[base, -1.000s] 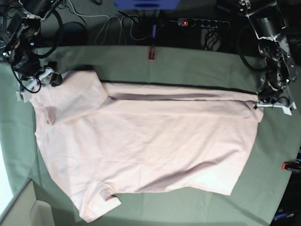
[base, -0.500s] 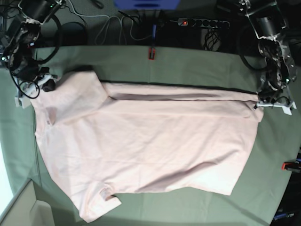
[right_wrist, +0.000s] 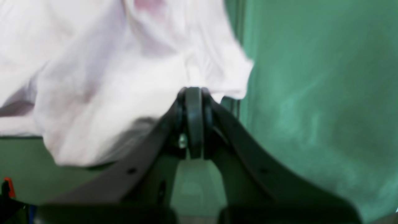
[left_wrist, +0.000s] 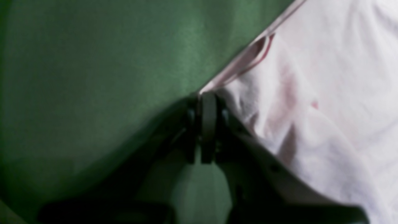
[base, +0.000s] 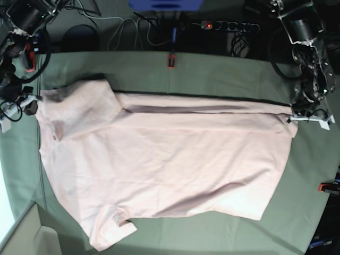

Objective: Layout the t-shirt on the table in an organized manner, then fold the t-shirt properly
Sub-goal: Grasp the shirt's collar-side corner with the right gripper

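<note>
The right arm [base: 21,103] has pulled outward, both jaws seemingly pinching the t-shirt [base: 159,170] edges.

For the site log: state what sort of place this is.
Most likely a robotics lab bench: a cloth-covered table held by red clamps, a power strip with loose cables behind, and a pink t-shirt laid out.

Beyond the far edge of the work surface: dark floor [base: 117,13], dim and cluttered. A black power strip [base: 229,25] lies there, one red switch lit at its left end. Loose pale and dark cables [base: 139,31] trail across the floor beside it. A blue panel [base: 166,4] shows at the top edge, cut off by the frame. Bottom left corner: pale grey box-like furniture [base: 26,234], bright white light along the left margin. Lighting overall even, soft shadows.
</note>
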Available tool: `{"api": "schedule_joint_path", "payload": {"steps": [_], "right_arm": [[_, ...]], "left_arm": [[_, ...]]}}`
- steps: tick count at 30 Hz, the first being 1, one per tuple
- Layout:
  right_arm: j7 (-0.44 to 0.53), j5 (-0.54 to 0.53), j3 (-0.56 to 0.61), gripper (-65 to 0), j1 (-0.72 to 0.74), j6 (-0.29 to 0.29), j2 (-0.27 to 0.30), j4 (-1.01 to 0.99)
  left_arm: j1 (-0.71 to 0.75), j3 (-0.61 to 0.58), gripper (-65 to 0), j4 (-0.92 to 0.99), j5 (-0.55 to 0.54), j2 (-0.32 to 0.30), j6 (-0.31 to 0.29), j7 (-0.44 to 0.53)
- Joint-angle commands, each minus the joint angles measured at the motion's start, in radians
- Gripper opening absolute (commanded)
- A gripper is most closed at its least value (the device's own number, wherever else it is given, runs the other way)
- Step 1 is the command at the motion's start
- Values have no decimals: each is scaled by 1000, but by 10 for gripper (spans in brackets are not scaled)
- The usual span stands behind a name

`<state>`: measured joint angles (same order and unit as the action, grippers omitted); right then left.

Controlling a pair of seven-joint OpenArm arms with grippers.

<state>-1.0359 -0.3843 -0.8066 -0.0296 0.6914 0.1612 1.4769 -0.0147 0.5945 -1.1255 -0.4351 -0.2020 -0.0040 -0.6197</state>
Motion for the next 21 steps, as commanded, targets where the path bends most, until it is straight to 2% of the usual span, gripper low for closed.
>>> {"api": "schedule_joint_path", "payload": {"steps": [1,3,8,11,16,21], "right_arm": [[-2,-14,-4,-648,-2,7,19,12],[-7,-14,-3,-606,-6,7,24,12],[-8,-14,-9,-410,-13,7,18,12],[-8,-14,-4,-329,-28,7,15,12],[-2,-14,-6,-312,-36,7,-10,8],[1,-15,-3,-312,-39,7,-12,-81]], "left_arm": [[-11,2,-650,-14,2,-14,-1,2],[-11,2,-650,-14,2,-14,-1,2],[-12,2,-650,-14,2,-9,-1,2],[-12,2,-650,-14,2,-9,-1,2],[-12,2,-650,-14,2,-7,-1,2],[-12,2,-650,-14,2,-7,-1,2]]}}
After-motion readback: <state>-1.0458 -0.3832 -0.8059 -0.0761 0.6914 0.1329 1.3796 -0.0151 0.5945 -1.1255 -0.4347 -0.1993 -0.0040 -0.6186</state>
